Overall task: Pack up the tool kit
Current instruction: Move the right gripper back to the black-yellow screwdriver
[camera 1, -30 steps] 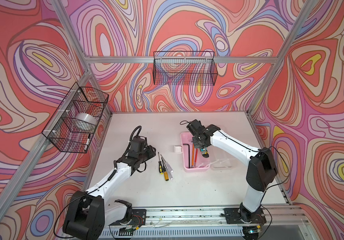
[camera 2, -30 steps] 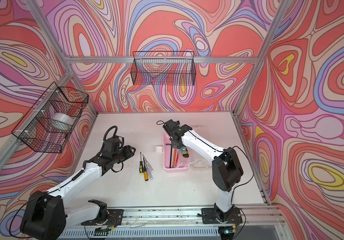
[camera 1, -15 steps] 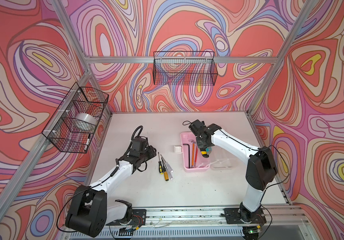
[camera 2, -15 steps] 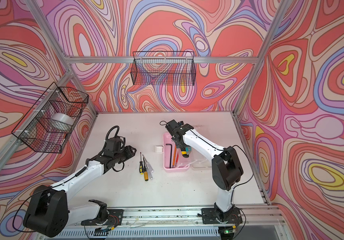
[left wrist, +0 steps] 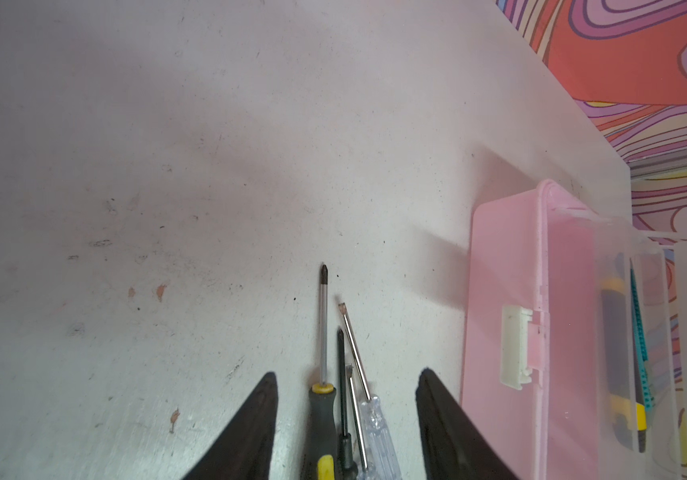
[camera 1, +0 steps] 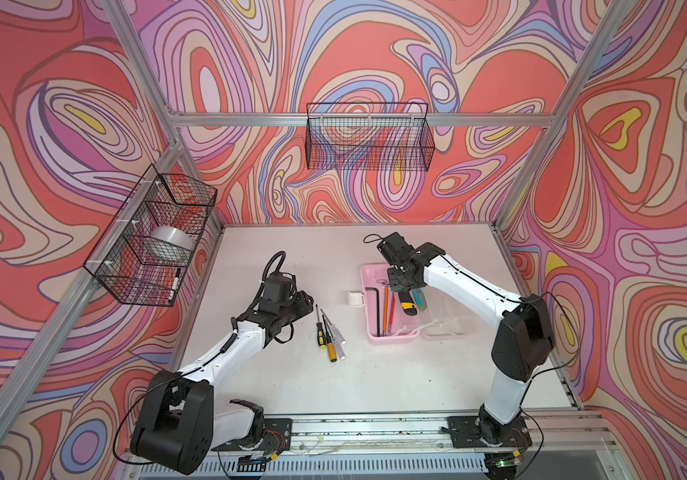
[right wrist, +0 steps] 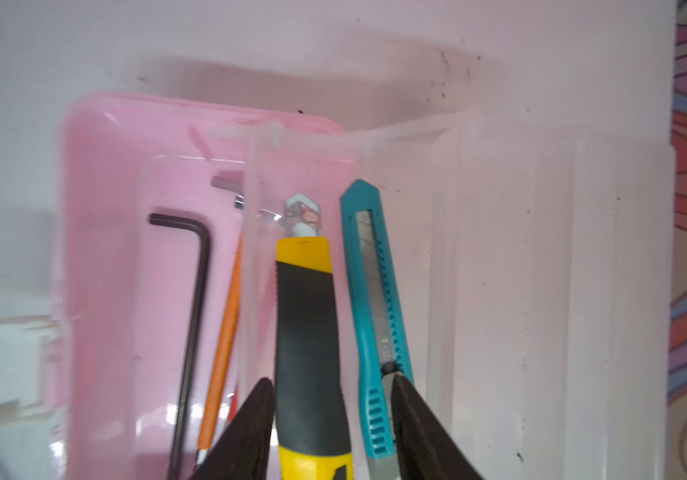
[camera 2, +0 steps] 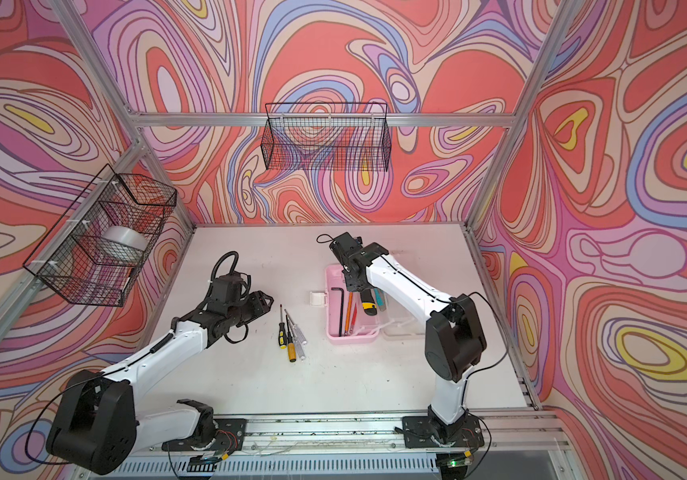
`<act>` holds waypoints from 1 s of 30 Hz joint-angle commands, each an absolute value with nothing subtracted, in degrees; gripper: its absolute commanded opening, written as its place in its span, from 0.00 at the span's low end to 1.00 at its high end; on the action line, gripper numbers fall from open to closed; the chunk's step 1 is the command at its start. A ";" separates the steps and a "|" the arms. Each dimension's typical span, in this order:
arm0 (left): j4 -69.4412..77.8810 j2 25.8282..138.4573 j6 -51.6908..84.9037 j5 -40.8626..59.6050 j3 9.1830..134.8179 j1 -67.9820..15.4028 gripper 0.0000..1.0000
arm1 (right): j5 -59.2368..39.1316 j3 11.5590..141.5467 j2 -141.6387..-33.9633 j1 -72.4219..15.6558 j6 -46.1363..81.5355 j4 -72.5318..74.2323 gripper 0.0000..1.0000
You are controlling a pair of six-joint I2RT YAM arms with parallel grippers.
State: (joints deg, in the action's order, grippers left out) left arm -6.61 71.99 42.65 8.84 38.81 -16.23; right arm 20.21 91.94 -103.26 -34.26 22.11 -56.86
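The tool kit's pink case (camera 1: pixel 389 338) lies open right of centre, right gripper (right wrist: pixel 331 378) parted over the yellow-black knife (right wrist: pixel 308 332) inside; the left gripper (left wrist: pixel 347 372), open astride the loose screwdrivers (left wrist: pixel 322 415), should lower squarely onto one handle.

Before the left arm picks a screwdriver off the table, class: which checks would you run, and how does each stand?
1. Pale-pink plastic case with translucent lid, lid open: ok.
2. Left gripper jaws open, aimed at the small yellow-, black- and clear-handled screwdrivers: ok.
3. Screwdrivers spaced for a single pick: not ok, four lie bunched.
4. Right gripper clear of the case: not ok, open over the yellow-black knife and the teal knife.
5. Room left beside the black L-shaped hex key: cannot tell.
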 commanded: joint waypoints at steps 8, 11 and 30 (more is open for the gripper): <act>-11.79 70.52 42.18 4.75 39.28 -23.26 0.52 | 7.44 88.61 -93.34 -46.96 24.19 -43.55 0.46; -14.16 70.32 43.20 2.58 38.73 -24.64 0.51 | 6.04 87.10 -94.78 -49.89 26.12 -42.13 0.46; -14.48 78.00 49.31 -3.37 37.52 -32.10 0.43 | 4.72 85.53 -104.34 -53.48 27.83 -40.46 0.43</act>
State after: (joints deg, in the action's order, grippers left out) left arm -12.67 76.31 47.46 -0.23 36.25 -31.11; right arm 4.43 85.58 -103.96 -53.30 27.33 -41.47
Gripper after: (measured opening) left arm 0.431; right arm 0.433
